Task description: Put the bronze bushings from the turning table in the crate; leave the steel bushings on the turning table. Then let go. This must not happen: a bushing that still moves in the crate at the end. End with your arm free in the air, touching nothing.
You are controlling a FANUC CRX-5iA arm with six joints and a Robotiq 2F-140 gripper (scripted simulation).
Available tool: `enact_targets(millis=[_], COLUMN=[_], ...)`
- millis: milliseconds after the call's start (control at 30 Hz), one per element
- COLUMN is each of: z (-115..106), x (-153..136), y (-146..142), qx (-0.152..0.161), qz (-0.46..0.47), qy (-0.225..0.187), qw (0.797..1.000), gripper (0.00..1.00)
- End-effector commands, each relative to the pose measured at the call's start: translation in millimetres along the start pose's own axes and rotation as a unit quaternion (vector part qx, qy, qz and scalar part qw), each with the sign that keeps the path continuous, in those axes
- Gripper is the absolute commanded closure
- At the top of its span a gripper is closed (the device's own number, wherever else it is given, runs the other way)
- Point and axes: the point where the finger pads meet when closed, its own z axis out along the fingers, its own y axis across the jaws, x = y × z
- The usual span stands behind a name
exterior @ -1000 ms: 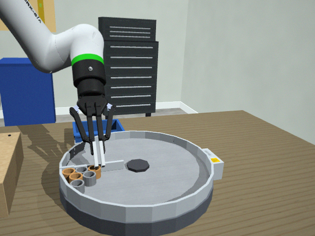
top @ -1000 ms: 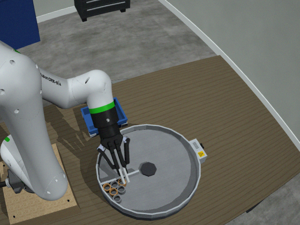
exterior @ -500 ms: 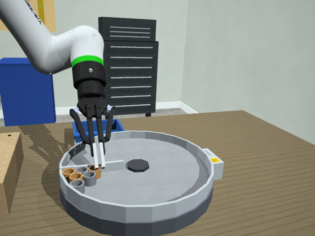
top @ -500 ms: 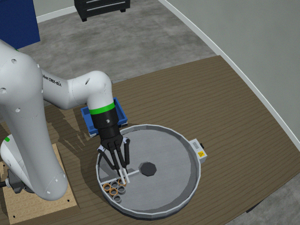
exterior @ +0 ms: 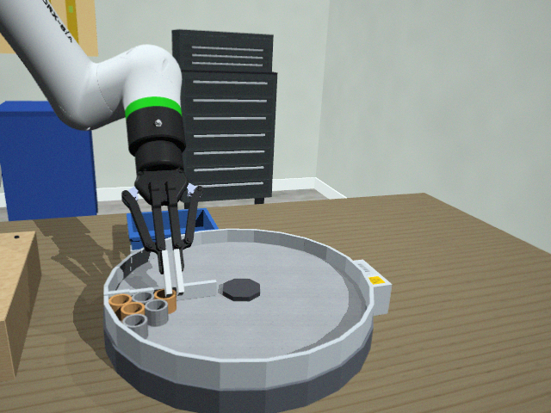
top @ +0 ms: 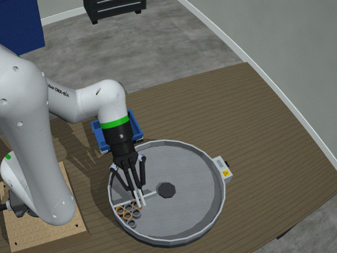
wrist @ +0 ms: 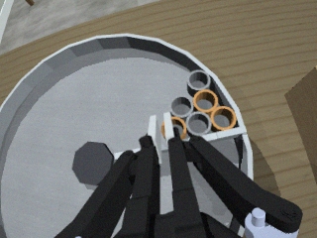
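Observation:
The grey turning table (top: 167, 192) holds a cluster of bushings at its near left rim. Three are bronze (top: 119, 210) (top: 127, 215) and three are steel (top: 128, 206) (top: 136, 213) (top: 131, 223). My gripper (top: 140, 202) points down with its fingers nearly together. Its tips straddle the wall of the bronze bushing (exterior: 165, 298) nearest the white divider bar (exterior: 200, 287): one tip inside the ring, one outside. That bushing stands on the table. The wrist view shows the tips (wrist: 160, 129) at the same bronze ring (wrist: 174, 126). The blue crate (exterior: 207, 219) sits behind the table, mostly hidden by my wrist.
A dark hub (top: 166, 190) marks the table's centre. A white control box (top: 223, 168) with a yellow label sticks out from the right rim. A plywood base (top: 40, 229) carries my arm at the left. A black drawer cabinet (exterior: 229, 120) stands behind.

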Motion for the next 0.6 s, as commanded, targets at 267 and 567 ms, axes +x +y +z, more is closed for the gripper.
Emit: enact_targets(millis=[267,567], z=[-0.1,-0.1], x=[0.1,0.1], y=[-0.1,-0.1], qx=[0.000,0.000], qz=[0.000,0.000], qy=[0.000,0.000], qw=[1.000,1.000], gripper=[1.00,1.00])
